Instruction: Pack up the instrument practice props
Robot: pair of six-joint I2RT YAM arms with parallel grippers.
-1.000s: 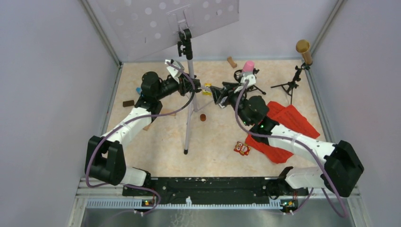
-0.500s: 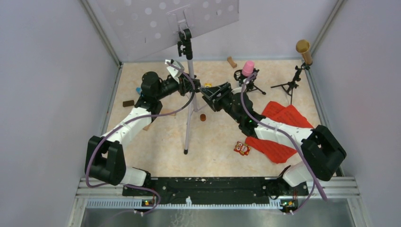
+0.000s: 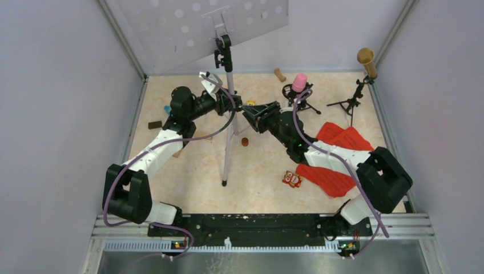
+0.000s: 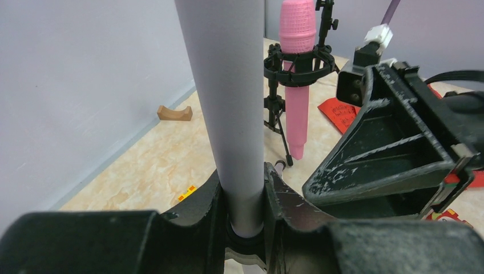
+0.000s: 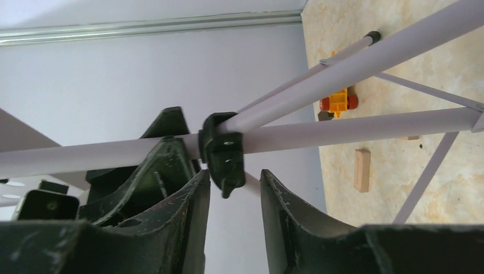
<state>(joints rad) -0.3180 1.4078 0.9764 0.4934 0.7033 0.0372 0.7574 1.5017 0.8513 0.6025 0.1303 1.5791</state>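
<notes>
Marbled bench (image 3: pixel 257 165), lilac walls. Upright near bench middle: silver tripod pole (image 3: pixel 225 154), grey tray (image 3: pixel 165 28) atop toward far edge. Clamped on pole: left fingers (image 4: pixel 211 200). Spread wide astride pole's black collar (image 5: pixel 224 154): right fingers (image 5: pixel 182 217). Beside far edge: pink microphone (image 3: pixel 299 80).

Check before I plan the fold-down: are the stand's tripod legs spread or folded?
Spread. In the right wrist view a leg angles away from the silver pole at the black collar, with thin braces extended.

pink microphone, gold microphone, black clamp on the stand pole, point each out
pink microphone (image 4: pixel 298 25), left wrist view, on its mesh head.
gold microphone (image 3: pixel 366 56), top external view, on its round head.
black clamp (image 5: pixel 224 153), right wrist view, on the collar's face.
</notes>
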